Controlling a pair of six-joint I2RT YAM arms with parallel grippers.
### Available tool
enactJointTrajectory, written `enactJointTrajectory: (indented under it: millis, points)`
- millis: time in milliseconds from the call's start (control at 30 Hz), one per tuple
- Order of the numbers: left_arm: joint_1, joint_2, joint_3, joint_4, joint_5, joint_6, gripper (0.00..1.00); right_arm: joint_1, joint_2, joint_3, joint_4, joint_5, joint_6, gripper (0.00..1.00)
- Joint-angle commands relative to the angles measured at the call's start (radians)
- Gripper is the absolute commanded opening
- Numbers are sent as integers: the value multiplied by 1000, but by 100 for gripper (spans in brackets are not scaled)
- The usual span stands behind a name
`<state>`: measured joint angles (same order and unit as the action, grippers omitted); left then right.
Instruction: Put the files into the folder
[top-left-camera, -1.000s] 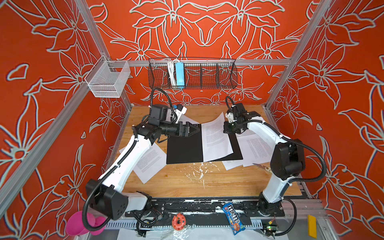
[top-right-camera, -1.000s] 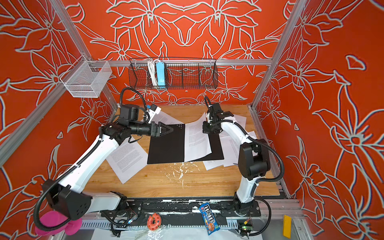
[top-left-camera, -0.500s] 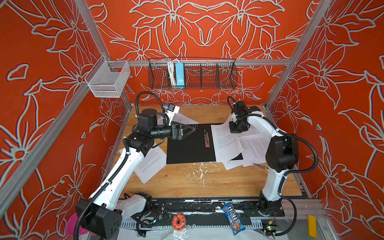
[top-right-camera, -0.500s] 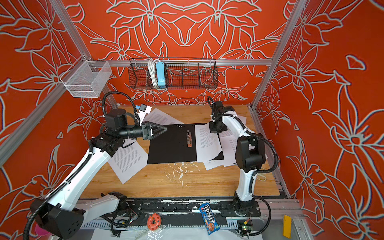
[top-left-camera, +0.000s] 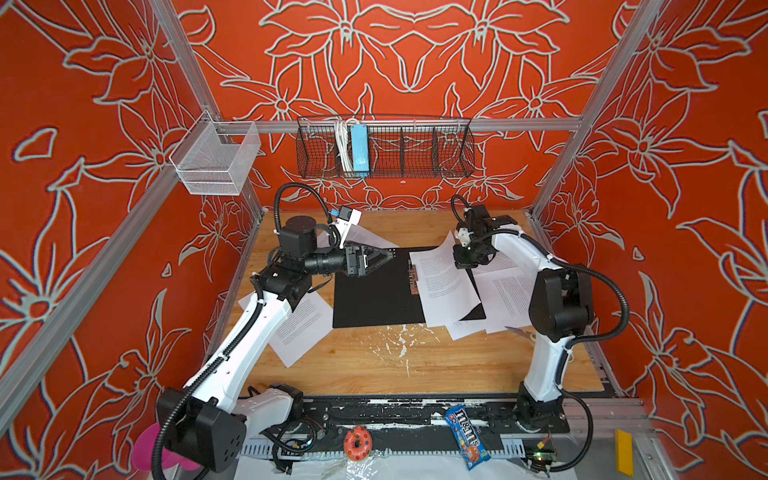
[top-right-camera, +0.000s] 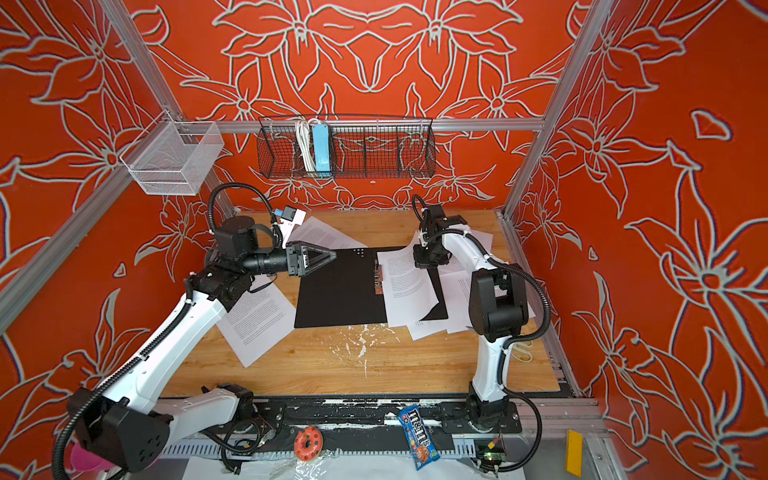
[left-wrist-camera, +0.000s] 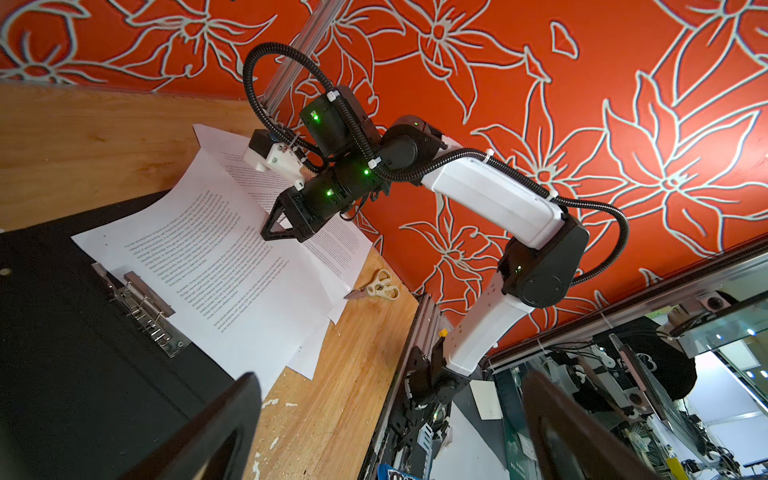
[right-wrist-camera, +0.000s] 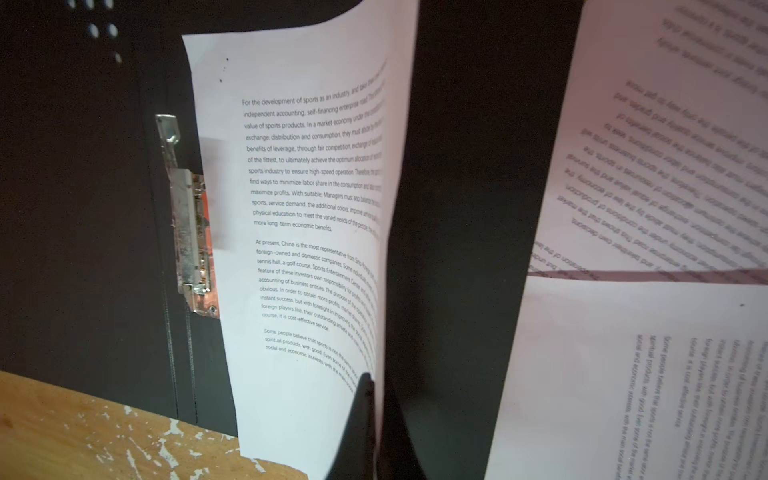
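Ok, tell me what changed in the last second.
The right tool, shut on a sheet, swung it rightward and lower onto the right half of the folder, uncovering the metal clip. Nothing was let go or newly gripped. The left tool stayed open over the folder's far-left corner, though its arm shifted; the other loose sheets lay still.

Since 1 second ago I've swung the sheet (top-left-camera: 444, 286) off the middle of the folder (top-left-camera: 374, 299) onto its right half, clip (top-left-camera: 412, 276) uncovered; left gripper (top-left-camera: 388, 253) backed off leftward.
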<state>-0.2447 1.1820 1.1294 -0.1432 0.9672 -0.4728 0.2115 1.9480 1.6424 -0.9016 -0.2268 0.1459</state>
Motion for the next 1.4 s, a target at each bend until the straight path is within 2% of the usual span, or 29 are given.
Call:
enactJointTrajectory:
  millis: [0,500,1367]
  points:
    - [4,14,-8,32,22,-11,98,-2,-13,-13,18,-71,11,0]
    - [5,40,2,5,16,-15,98,-21,3,-41,49,-104,106,0]
    - [5,95,23,-40,12,-6,98,-77,3,-52,55,-98,102,0]
